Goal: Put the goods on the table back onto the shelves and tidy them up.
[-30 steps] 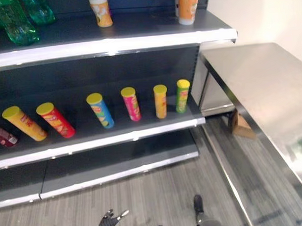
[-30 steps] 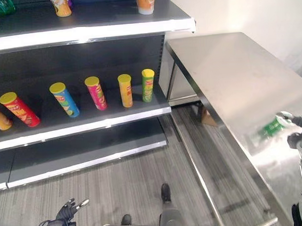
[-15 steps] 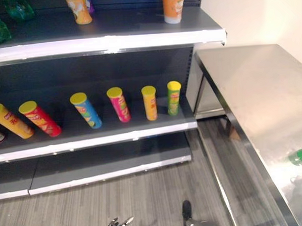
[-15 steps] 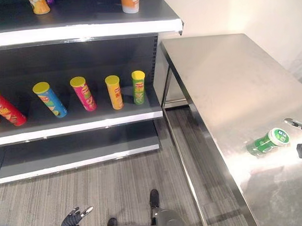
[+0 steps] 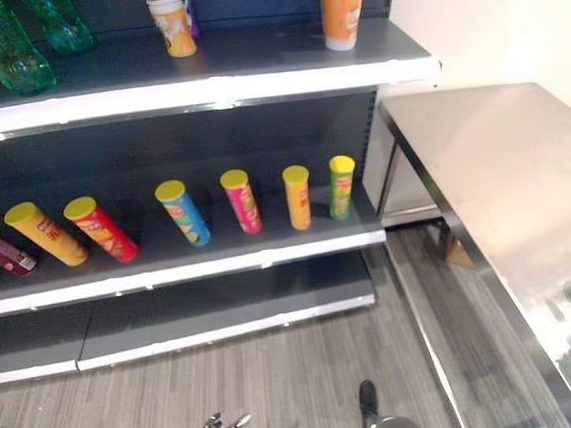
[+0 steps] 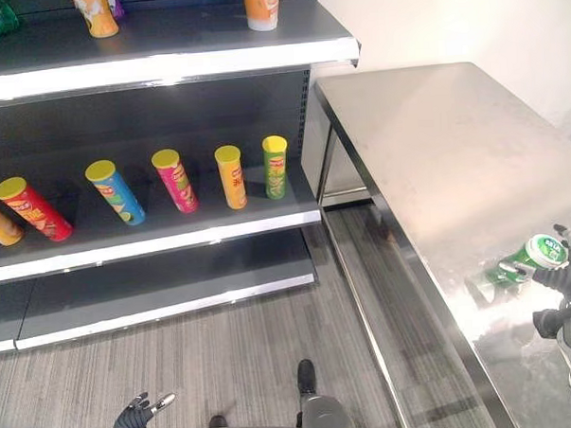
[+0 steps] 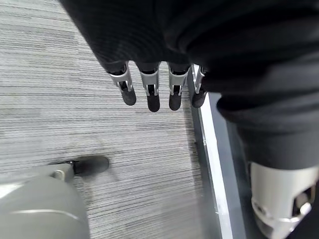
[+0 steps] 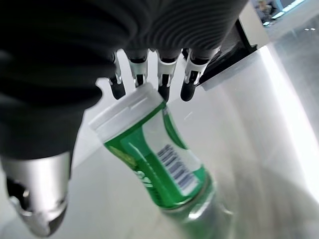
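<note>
Green canister [image 6: 518, 264] with white cap, standing on the steel surface [image 6: 434, 151]; right hand [image 6: 565, 276] beside it, fingers straight, grasping nothing.

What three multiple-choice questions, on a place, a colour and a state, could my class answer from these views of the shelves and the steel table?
1. Where is the green bottle?
A. On the steel table
B. On the middle shelf
C. On the floor

2. What colour is the tube at the right end of the middle shelf?
A. Blue
B. Green
C. Red

3. How is the left hand?
A. Curled round a tube
B. Pressing on a shelf
C. Open, holding nothing

Answers:
1 A: the bottle stands on the steel top by the right hand.
2 B: its body is green under a yellow lid.
3 C: its fingers hang straight over the floor.
</note>
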Robot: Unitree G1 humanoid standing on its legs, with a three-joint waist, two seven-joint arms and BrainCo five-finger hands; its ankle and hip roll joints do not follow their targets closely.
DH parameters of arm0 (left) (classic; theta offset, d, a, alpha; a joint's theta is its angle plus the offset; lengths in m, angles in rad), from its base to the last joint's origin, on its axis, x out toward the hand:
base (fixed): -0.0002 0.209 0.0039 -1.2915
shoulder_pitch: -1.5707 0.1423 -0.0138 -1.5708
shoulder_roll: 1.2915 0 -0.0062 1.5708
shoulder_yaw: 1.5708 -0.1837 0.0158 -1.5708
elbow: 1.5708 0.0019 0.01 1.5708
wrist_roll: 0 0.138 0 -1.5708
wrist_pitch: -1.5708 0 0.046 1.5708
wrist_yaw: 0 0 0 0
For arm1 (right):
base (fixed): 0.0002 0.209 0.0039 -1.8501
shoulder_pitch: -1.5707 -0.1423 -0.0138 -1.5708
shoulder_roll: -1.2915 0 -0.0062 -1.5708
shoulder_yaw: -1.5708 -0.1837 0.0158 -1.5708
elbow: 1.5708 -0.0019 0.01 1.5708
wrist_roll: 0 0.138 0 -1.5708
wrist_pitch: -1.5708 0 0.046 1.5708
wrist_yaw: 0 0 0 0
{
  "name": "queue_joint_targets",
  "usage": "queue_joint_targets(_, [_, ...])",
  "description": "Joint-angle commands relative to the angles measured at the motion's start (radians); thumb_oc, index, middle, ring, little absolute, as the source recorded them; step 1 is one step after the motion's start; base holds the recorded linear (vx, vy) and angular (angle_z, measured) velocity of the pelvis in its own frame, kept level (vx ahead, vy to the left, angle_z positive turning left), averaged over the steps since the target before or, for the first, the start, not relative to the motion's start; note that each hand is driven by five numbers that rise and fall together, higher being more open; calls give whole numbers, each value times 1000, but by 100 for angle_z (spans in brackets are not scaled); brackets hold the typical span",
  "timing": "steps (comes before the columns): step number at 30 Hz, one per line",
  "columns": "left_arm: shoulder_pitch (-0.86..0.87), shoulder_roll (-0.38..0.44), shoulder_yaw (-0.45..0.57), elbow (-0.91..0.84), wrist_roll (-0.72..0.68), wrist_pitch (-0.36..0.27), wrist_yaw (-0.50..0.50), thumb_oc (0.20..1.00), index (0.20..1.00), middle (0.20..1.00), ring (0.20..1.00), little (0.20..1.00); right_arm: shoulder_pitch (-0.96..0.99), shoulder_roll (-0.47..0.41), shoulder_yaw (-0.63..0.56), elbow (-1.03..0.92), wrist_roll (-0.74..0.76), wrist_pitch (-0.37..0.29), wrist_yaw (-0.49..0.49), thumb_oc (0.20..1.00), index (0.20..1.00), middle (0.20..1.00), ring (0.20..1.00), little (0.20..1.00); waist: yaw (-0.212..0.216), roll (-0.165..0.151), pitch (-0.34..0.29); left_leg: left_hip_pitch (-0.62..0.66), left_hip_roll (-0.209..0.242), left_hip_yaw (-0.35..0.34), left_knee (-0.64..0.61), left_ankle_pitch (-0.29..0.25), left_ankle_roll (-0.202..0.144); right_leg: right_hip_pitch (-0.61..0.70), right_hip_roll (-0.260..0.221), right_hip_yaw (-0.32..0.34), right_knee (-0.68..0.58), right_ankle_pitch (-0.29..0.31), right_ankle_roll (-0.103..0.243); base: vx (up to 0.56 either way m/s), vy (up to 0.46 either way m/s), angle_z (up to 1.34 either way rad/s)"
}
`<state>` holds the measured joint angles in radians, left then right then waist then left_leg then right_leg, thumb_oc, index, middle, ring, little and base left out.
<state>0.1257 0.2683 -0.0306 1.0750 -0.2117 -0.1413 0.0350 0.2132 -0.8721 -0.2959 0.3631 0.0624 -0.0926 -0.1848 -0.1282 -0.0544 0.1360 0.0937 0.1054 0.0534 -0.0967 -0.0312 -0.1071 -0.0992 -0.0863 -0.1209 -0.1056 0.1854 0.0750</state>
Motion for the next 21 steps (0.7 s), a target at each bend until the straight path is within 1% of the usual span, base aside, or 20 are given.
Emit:
queue_joint_targets(1, [-20, 56, -5, 14, 42, -4, 1, 1000, 1000, 1000, 1000, 1000, -66, 0, -27, -20, -35, -16, -4, 1000, 1000, 1000, 1000, 1000, 13, -28, -10, -36, 29, 38, 9, -6, 1, 67, -58, 60, 36, -124, 99, 15, 3, -6])
queue_joint_targets(9, [-22, 62, -21, 10, 54, 0, -4, 1000, 1000, 1000, 1000, 1000, -133, 7, 30, 46, -41, -1, -12, 1000, 1000, 1000, 1000, 1000, 25, -26, -12, -27, 26, 36, 9, -12, 3, 73, -58, 69, 29, -124, 98, 13, 0, -9])
queue_joint_targets(11, [-23, 66, -28, 14, 55, 2, -3, 1000, 1000, 1000, 1000, 1000, -182, -2, 53, 88, -42, 5, -26, 1000, 1000, 1000, 1000, 1000, 31, -23, -12, -27, 27, 32, 9, -11, 2, 76, -59, 64, 29, -126, 97, 0, 0, 0])
queue_joint_targets(21, [-14, 63, -48, 33, 60, 9, 4, 1000, 1000, 1000, 1000, 1000, -298, -10, 78, 193, -48, 25, -107, 1000, 1000, 1000, 1000, 1000, 55, -13, -11, -27, 31, 13, 9, -8, -1, 88, -54, 49, 27, -135, 92, 8, -12, 4])
